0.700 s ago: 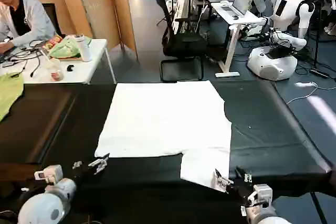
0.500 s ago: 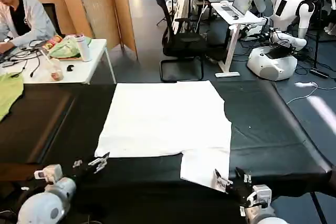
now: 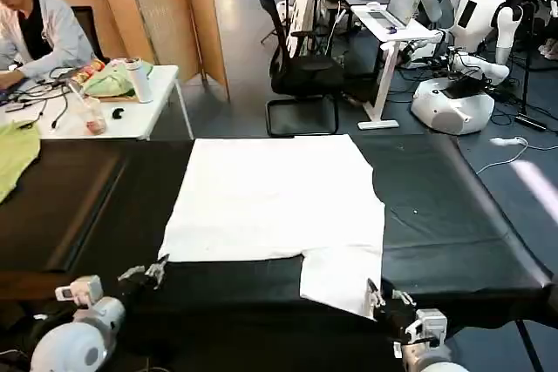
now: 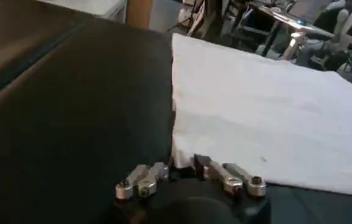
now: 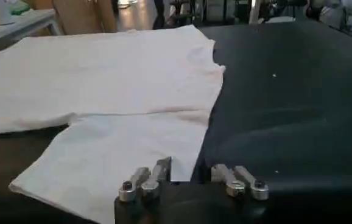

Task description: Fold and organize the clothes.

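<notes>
White T-shirt (image 3: 275,198) spread flat on black table (image 3: 453,224). Left gripper (image 3: 155,271) agape at its near-left corner. Right gripper (image 3: 382,299) agape astride its near sleeve's edge.

Left claw (image 3: 155,269) dropped nearer T-shirt (image 3: 275,198) corner; right claw (image 3: 381,296) advanced.

A wide black table (image 3: 453,215) carries the things, its top dark and matte, running across the head view from the left edge to the right corner. A white T-shirt (image 3: 279,198) lies flat on it, spread from the far edge toward the near edge, roughly at the middle of the table. One sleeve (image 3: 340,278) reaches out toward the near edge, to the right of the middle. The shirt's plain side faces up and the cloth lies smooth. At the far left corner a light green cloth (image 3: 16,158) rests on the table, well apart from the shirt.
</notes>
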Available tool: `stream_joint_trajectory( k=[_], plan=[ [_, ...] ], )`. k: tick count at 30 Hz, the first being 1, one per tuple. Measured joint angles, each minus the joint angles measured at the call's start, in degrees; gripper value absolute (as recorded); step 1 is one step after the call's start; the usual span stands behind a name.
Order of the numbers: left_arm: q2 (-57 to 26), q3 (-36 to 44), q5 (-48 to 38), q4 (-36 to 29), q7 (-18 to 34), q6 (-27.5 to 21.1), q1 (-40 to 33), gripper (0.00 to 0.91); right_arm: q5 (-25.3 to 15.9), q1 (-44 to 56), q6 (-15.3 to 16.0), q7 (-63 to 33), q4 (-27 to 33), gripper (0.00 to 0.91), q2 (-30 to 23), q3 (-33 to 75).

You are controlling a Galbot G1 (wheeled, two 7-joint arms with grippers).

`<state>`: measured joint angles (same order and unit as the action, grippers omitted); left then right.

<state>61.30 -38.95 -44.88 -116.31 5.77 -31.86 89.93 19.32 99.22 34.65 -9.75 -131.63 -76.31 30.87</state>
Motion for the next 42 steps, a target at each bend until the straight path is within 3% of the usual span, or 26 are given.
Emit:
stream_joint_trajectory(
  k=[5, 9, 13, 18, 25, 42],
  plan=[
    [0.3, -0.8, 0.0, -2.8, 1.9, -1.0, 1.9, 0.000, 0.4, 2.7, -0.3, 0.4, -4.4, 0.000, 0.1, 1.6],
    [0.4, -2.3, 0.5, -7.1, 2.8, -1.2, 5.1, 0.000, 2.1, 1.8, -3.0, 1.6, -4.7, 0.000, 0.8, 3.2],
    [0.8, -4.2, 0.4, -10.8, 2.9, -0.2, 8.5, 0.000, 4.4, -1.1, -7.3, 3.3, -2.2, 0.000, 2.1, 3.4],
    [2.3, -3.8, 0.9, -11.5, 2.6, 4.9, 7.8, 0.000, 6.9, -8.1, -12.2, 4.2, 4.8, 0.000, 4.4, 2.1],
    [5.3, -0.5, 5.5, -7.3, 1.2, 9.6, 0.4, 0.000, 8.2, -20.6, -14.3, 4.1, 14.6, 0.000, 6.9, -0.5],
    [4.8, 5.4, 14.9, 9.1, 0.0, 12.2, -15.2, 0.000, 5.5, -41.3, -16.0, 6.3, 36.8, 0.000, 4.9, -6.7]
  ],
)
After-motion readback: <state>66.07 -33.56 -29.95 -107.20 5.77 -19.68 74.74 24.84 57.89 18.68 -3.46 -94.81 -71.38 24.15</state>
